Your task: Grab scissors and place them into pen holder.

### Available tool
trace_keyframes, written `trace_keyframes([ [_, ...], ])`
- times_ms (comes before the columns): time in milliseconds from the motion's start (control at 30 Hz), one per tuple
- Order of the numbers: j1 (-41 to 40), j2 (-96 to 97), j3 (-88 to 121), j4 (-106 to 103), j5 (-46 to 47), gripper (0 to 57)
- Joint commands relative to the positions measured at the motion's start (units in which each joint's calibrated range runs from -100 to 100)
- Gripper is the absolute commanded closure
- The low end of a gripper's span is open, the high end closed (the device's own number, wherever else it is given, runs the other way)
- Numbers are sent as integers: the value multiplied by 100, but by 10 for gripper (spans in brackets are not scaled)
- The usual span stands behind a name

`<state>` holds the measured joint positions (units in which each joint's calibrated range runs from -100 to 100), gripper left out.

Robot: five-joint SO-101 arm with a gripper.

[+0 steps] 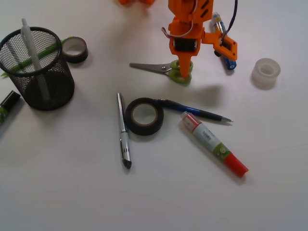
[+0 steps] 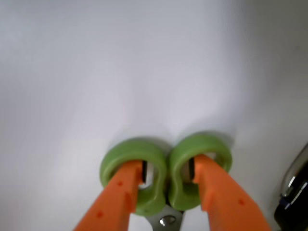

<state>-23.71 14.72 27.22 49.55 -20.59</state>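
Front view, arm: The orange gripper point(image 1: 183, 67) reaches down onto the white table point(image 1: 159, 192), its tips at the green handles of the scissors point(image 1: 166, 69).
Front view, scissors: They lie flat near the top centre of the table, blades pointing left toward the pen holder point(image 1: 37, 67), handles under the gripper.
Front view, pen holder: The black mesh cup stands upright at the far left, well apart from the scissors, already holding a white stick; a green one lies on the table behind it.
Front view, clutter: A black tape roll point(image 1: 144, 116), a silver pen point(image 1: 123, 130), a blue pen point(image 1: 195, 111) and a red-capped glue stick point(image 1: 213, 143) lie in the middle of the table; a smaller tape roll point(image 1: 75, 49) sits beside the cup and a clear tape roll point(image 1: 266, 72) lies at the right.
Wrist view, grip: One orange finger point(image 2: 122, 192) sits inside each green loop of the scissors point(image 2: 166, 171), so the jaws stand apart, threaded through the two handles; whether they press outward on the loops cannot be told.
Wrist view, contact: The scissors appear to rest on the table, not lifted.
Progress: The reach looks complete and the hold is being set. Left to do, by this reading: secure the handles, lift, carry left across the table and lower the scissors into the cup.
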Motion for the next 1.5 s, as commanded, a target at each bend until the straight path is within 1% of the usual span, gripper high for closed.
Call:
trace_keyframes([
  [0,-47,428,-14,6,-29,513],
  [33,-32,428,-23,15,-29,569],
  [67,-17,419,-23,15,-29,575],
  [100,-10,419,-23,23,-29,568],
  [267,-2,-31,77,120,-5,572],
  [367,13,-847,40,627,-10,572],
  [467,207,-2063,-105,1170,-24,572],
  [633,902,-4205,-1083,1922,-78,572],
  [700,1299,-4791,-1418,1948,-327,572],
  [800,2016,-5199,-1844,1773,-972,572],
  [900,2697,-5301,-1862,855,-1665,572],
  [1067,3631,-5284,-1173,-790,-2442,572],
  [1133,3908,-5284,-476,-2033,-2647,572],
  [1233,4229,-5293,828,-4473,-3033,572],
  [1267,4446,-5301,1825,-6022,-3443,572],
  [1333,4588,-5301,2558,-7107,-3604,572],
  [1467,4678,-5293,2993,-7387,-3609,572],
])
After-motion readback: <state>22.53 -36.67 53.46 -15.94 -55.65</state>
